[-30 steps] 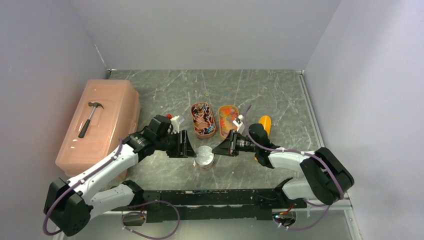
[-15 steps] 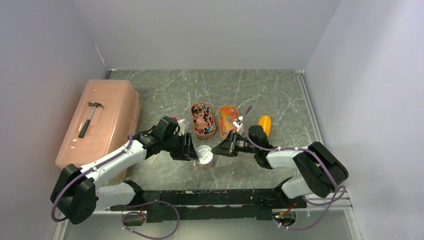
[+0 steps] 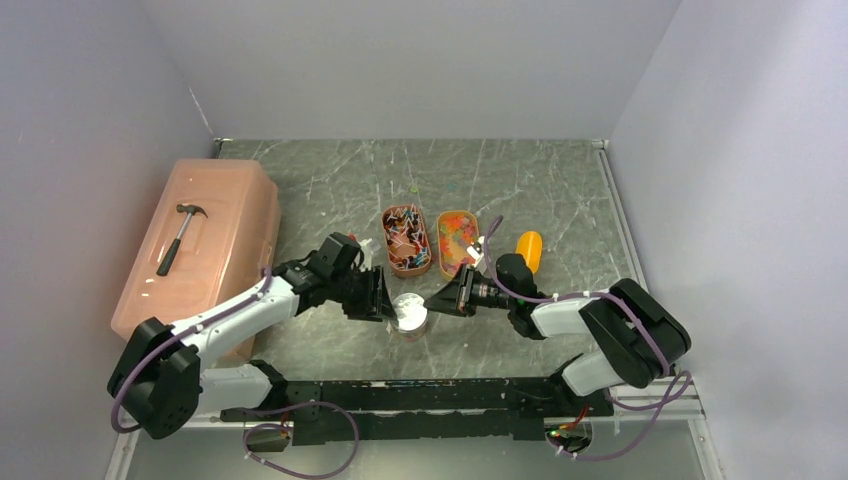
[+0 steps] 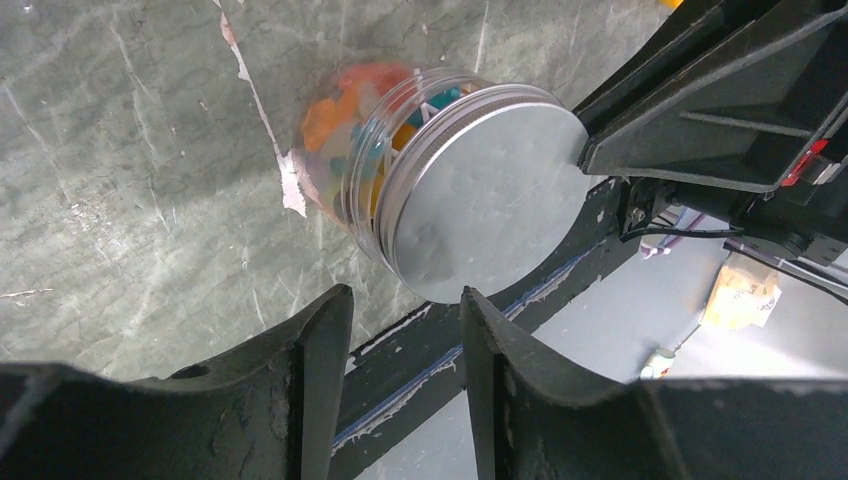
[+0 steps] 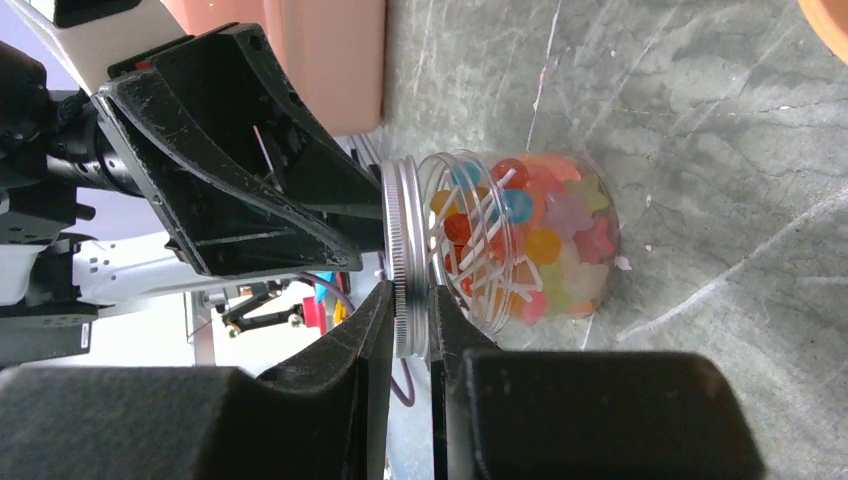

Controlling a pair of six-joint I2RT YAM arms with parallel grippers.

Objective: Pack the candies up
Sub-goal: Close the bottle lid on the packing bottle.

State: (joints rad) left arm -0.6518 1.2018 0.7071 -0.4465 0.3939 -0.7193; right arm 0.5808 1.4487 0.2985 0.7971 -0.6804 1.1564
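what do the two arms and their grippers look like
The left arm and right arm have white links, black joints and a purple cable running alongside. The left gripper and right gripper are black, with broad wedge-shaped fingers.

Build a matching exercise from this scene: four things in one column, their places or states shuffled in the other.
Things:
1. hammer
2. scoop
3. jar
4. right tool

Places or states:
A. pinching the rim of the silver lid
B. lying on the pink box
C. standing on the table, holding candies
D. right of the trays

Pairs: 1-B, 2-D, 3-C, 4-A
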